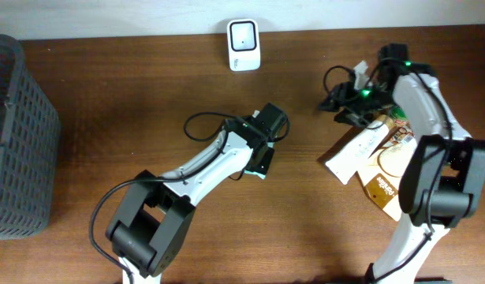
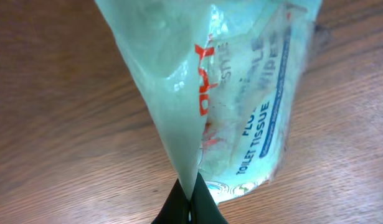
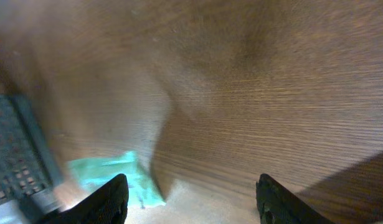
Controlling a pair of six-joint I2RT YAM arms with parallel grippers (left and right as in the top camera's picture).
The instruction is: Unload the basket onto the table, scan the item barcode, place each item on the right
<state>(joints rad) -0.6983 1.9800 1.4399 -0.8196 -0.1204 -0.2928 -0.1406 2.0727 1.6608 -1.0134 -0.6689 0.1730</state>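
Starting with the overhead view, the wipes packet [image 1: 256, 173] is seen held by the left gripper [image 1: 262, 162] near the middle of the table [image 1: 147, 95], well short of the white scanner [image 1: 244, 45] standing at the far edge; the packet is judged to be lifted so that its barcode can be turned toward that scanner. The right gripper [image 1: 346, 106] is poised at the far right, beside a white packet [image 1: 360, 150] and a brown packet [image 1: 388, 185] that are left lying on the wood, presumably as later items. From the left wrist, the jaws are seen pressed together on a thin edge of the packet [image 2: 241, 93], which is gripped by its seam so that the printed face stays uncovered. From the right wrist, which is blurred, the fingers [image 3: 113, 199] are shown spread with only bare wood between them; a teal patch [image 3: 119, 174] near one finger is the wipes packet held by the left gripper.
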